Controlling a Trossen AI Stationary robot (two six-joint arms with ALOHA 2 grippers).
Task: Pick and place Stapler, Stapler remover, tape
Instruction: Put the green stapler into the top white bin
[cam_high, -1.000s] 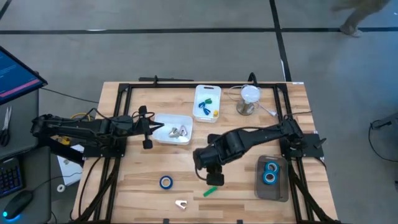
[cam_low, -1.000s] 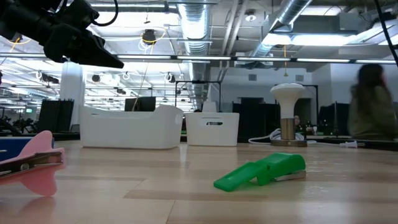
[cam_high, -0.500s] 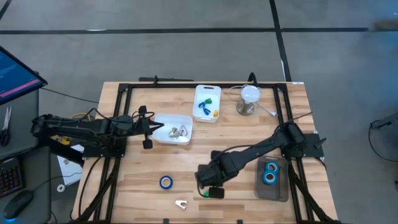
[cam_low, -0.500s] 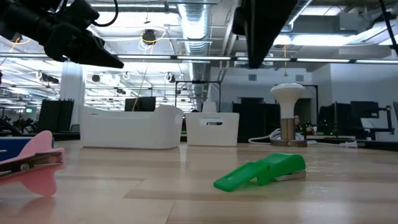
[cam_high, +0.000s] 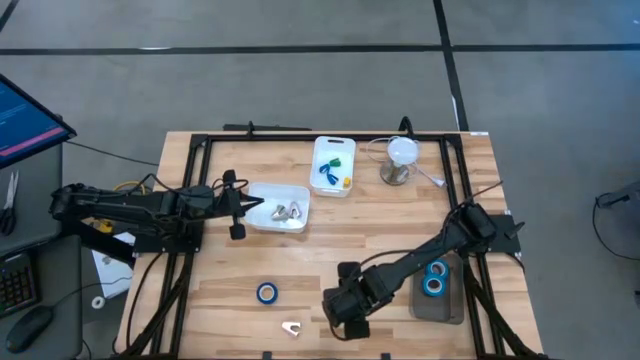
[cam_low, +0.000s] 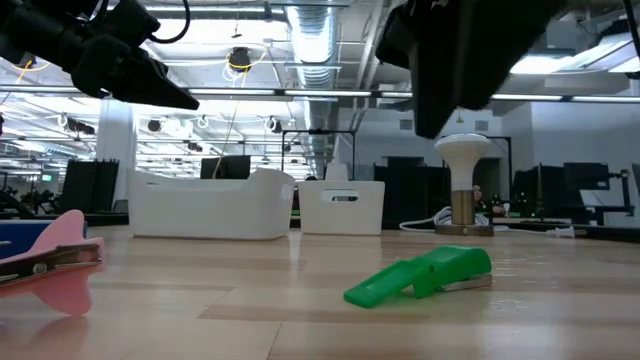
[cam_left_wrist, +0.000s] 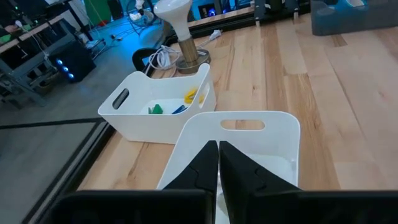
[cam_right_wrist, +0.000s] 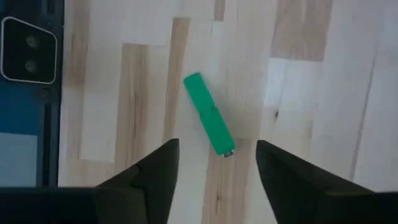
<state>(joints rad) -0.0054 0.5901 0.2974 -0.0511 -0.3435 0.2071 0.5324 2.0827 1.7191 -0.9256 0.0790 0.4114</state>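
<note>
**Ana:** From up high, what is put away?

**Ben:** Two blue rings of tape (cam_high: 434, 277) lie in the grey tray (cam_high: 440, 307) on the right. One more tape roll (cam_high: 266, 293) sits alone on the wood table (cam_high: 220, 280). A pale stapler remover (cam_high: 291, 327) lies near the front edge. So I think the job is partly done. The right gripper (cam_high: 348, 320) hangs low over the front of the table, and it hides the stapler from above. The left gripper (cam_high: 255, 206) waits at the edge of the white tub (cam_high: 279, 208).

**Ana:** And from the table level?

**Ben:** The green stapler (cam_low: 420, 275) lies flat on the wood, with nothing touching it. The right arm's dark shape hangs above it. A pink clip thing (cam_low: 52, 262) shows at the side (maybe the stapler remover, I can't be sure).

**Ana:** The left wrist view?

**Ben:** The left fingers (cam_left_wrist: 199, 171) are pressed together, holding nothing, over the white tub. Another tub (cam_left_wrist: 158, 106) behind it holds small bright bits.

**Ana:** The right wrist view?

**Ben:** The right gripper's fingers (cam_right_wrist: 155, 168) are spread wide. The stapler (cam_right_wrist: 209, 122) is a long green bar, lying slanted, just ahead of the gap between them. It still needs picking up.
</note>
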